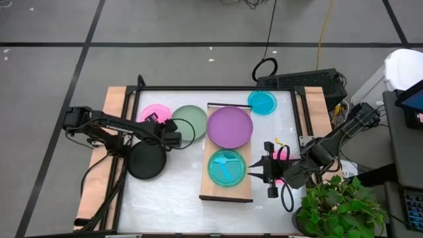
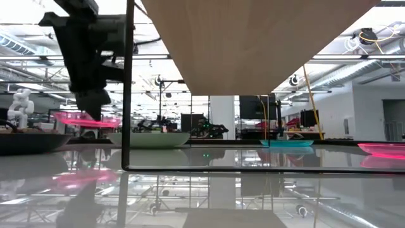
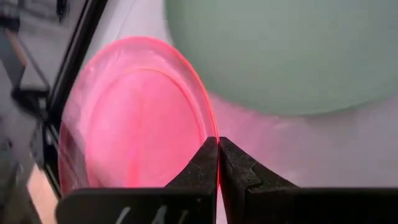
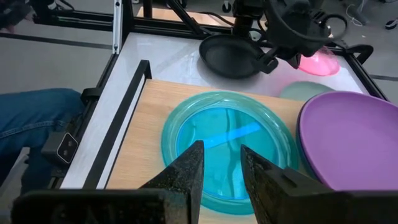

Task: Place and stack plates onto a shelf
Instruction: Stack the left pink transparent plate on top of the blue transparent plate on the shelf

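Note:
My left gripper (image 1: pixel 160 123) is shut on a pink plate (image 1: pixel 151 112) at the table's far left, beside a sage-green plate (image 1: pixel 192 121) that lies flat on the table. A black plate (image 1: pixel 147 162) lies nearer the front. On the light-wood shelf (image 1: pixel 227 192) lie a purple plate (image 1: pixel 229 127) and a cyan plate (image 1: pixel 227 167). My right gripper (image 4: pixel 221 155) is open and empty, just to the right of the shelf and level with the cyan plate (image 4: pixel 217 146). A second cyan plate (image 1: pixel 262 102) lies at the far right. My left gripper pinches the pink plate's rim (image 3: pixel 208 134) between its two fingertips, on the side next to the green plate. The fingers point mostly downward. In the low view the plate (image 2: pixel 79 118) hangs just below the gripper, above the tabletop.
Another pink plate (image 2: pixel 383 150) lies on the table by my right gripper. A dark frame (image 1: pixel 218 88) runs around the table, with wooden boards along both sides. A potted plant (image 1: pixel 340 205) stands at the near right. A person's jeans-clad leg (image 4: pixel 37 118) shows beyond the table's edge.

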Controlling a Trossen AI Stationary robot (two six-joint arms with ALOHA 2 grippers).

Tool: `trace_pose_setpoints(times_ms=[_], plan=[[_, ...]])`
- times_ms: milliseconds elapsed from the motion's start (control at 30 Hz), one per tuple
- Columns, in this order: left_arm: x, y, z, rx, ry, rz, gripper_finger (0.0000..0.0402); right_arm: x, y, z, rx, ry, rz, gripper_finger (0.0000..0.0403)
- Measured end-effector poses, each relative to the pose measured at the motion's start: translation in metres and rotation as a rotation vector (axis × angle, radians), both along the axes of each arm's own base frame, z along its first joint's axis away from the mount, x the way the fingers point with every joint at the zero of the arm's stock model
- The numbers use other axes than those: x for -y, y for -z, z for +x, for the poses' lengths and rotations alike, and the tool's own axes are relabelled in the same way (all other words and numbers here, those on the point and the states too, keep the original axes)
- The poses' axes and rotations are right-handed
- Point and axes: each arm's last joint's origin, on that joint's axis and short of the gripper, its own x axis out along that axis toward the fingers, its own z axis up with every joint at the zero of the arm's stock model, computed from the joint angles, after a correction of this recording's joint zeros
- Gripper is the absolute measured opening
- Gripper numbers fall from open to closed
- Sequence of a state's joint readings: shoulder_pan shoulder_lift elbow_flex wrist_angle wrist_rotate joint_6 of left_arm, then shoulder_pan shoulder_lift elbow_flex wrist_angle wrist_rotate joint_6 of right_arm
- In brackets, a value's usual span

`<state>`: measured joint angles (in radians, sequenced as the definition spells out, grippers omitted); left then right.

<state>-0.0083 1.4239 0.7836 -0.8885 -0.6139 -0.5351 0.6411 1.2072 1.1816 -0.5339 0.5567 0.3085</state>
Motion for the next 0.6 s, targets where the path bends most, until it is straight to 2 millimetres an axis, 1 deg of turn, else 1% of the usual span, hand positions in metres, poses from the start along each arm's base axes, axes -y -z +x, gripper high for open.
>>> trace_pose_setpoints(times_ms=[167,433,533,600], plan=[[0.013,-0.013,0.010,-0.001,0.121,0.005,0.0003,0.000,0.000,0.000,-0.001,0.003,0.007,0.0091],[0.027,-0.035,0.012,-0.038,0.175,0.020,0.0003,0.000,0.000,0.000,-0.001,-0.001,0.002,0.0091],[0.038,-0.047,0.015,-0.025,0.217,0.020,0.0003,0.000,0.000,0.000,-0.001,-0.003,-0.002,0.0091],[0.048,-0.056,0.019,-0.009,0.281,0.020,0.0003,0.000,0.000,0.000,-0.002,-0.003,-0.002,0.0091]])
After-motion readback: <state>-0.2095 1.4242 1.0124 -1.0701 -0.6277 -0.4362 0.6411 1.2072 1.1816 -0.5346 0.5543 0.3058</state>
